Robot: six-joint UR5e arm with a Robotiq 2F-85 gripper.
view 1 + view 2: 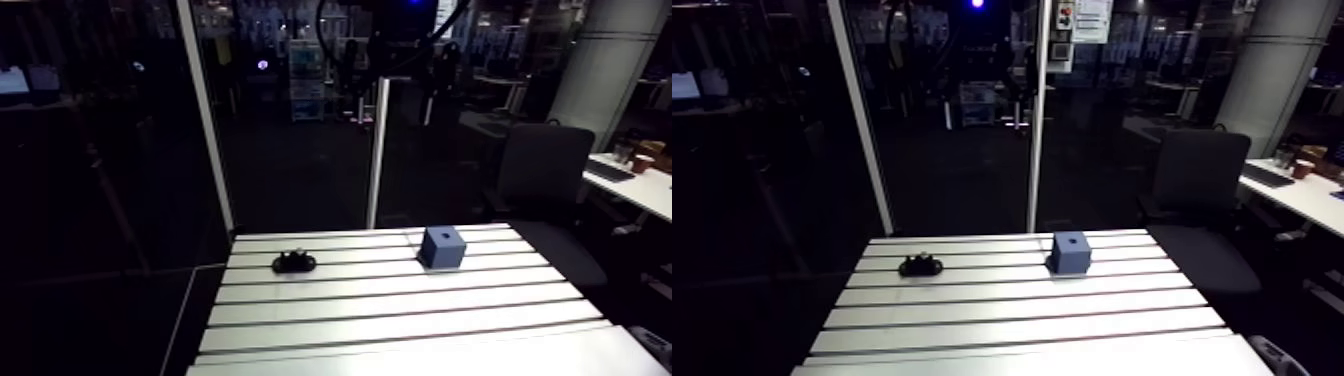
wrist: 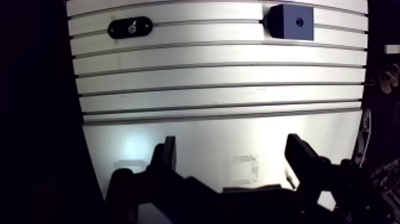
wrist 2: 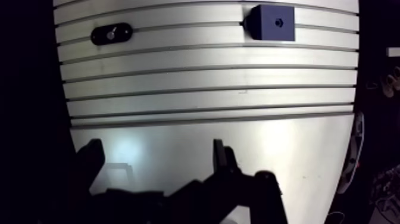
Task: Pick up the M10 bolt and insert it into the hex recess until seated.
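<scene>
**Inspector:** Gripper condition?

**Recorder:** In the wrist view the gripper (image 2: 232, 143) stands with its jaws wide apart. Nothing lies between the fingers (image 2: 166, 156); only bare table (image 1: 400, 325) shows under them.

**Inspector:** Location of the bolt?

**Recorder:** The bolt (image 2: 131, 27) shows as a pale round head set in a black oval holder (image 1: 294, 263). In the arm view the holder sits left of centre, on the table's far rows. It is well ahead of the gripper and apart from it.

**Inspector:** And the target?

**Recorder:** A blue block (image 1: 443, 247) stands right of centre in the arm view, on the same far rows and well apart from the holder. The recess (image 2: 298, 21) is a dark hole in its top face, with nothing visible in it.
</scene>
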